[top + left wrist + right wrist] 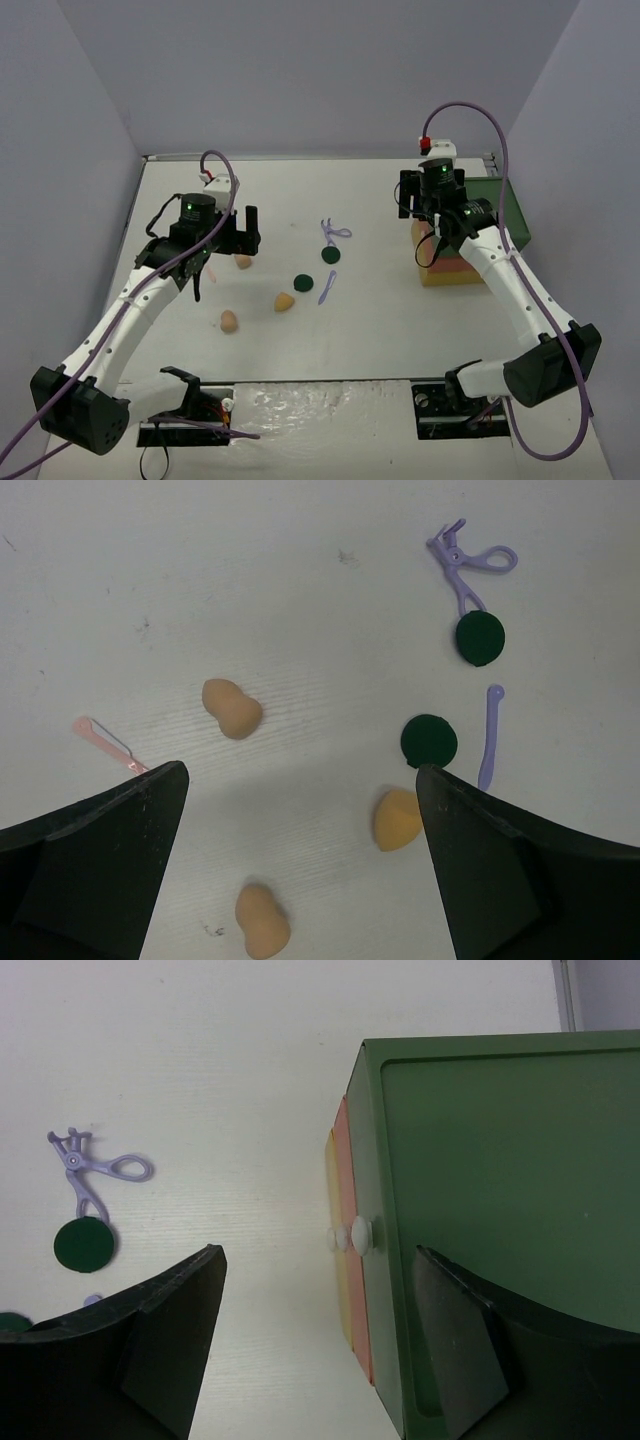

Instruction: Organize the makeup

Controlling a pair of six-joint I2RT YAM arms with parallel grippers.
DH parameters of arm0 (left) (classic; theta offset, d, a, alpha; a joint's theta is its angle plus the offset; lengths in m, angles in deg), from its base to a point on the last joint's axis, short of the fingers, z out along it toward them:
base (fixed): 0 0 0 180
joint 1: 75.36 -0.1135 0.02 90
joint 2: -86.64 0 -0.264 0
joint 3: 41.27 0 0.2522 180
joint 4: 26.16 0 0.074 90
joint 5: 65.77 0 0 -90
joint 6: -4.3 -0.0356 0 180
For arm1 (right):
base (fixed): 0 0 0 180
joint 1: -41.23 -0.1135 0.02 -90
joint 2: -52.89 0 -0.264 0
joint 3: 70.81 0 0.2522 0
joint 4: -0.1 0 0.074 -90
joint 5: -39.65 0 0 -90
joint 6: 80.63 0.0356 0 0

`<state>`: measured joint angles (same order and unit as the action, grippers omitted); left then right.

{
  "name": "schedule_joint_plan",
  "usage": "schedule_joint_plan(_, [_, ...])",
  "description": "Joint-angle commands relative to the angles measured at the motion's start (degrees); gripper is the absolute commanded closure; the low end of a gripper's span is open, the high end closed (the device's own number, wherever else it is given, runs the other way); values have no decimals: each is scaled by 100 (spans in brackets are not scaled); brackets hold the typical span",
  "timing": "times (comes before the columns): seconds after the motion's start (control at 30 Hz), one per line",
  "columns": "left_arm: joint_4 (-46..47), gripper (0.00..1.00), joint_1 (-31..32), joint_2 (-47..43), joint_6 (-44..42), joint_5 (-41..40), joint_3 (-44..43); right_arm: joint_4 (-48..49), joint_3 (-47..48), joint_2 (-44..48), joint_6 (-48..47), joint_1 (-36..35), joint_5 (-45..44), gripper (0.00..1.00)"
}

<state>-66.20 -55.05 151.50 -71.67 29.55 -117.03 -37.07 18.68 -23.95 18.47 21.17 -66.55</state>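
Note:
The makeup lies scattered on the white table. It includes three tan sponges (232,708) (397,819) (262,920), two dark green discs (480,638) (429,741), a lilac curler (470,565), a lilac stick (490,738) and a pink stick (105,740). My left gripper (300,775) hovers open above the sponges (285,301) and holds nothing. My right gripper (318,1255) is open above the front of the drawer box (490,1160). The box's white knobs (360,1235) lie beyond its fingertips, untouched.
The green-topped box (510,205), with its orange and yellow layers, stands at the right against the side wall. Grey walls close in the table on the left, back and right. Both arm bases (190,405) sit at the near edge.

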Motion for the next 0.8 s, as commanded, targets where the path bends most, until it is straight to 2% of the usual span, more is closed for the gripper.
schedule_joint_plan(0.0, [333,3,-16,-186,-60,-30,-228,224,11,-108,49,199,147,31])
schedule_joint_plan(0.2, [336,3,20,-157,-126,163,-173,277,-50,-281,47,400,332,32])
schedule_joint_plan(0.37, [488,3,510,48,-142,295,-326,403,-130,-268,48,575,852,48])
schedule_joint_plan(0.5, [583,3,833,272,-115,108,-488,416,-147,-317,48,608,1114,68])
schedule_joint_plan(0.77, [961,3,1211,644,-2,44,-647,441,-179,-349,64,668,1083,93])
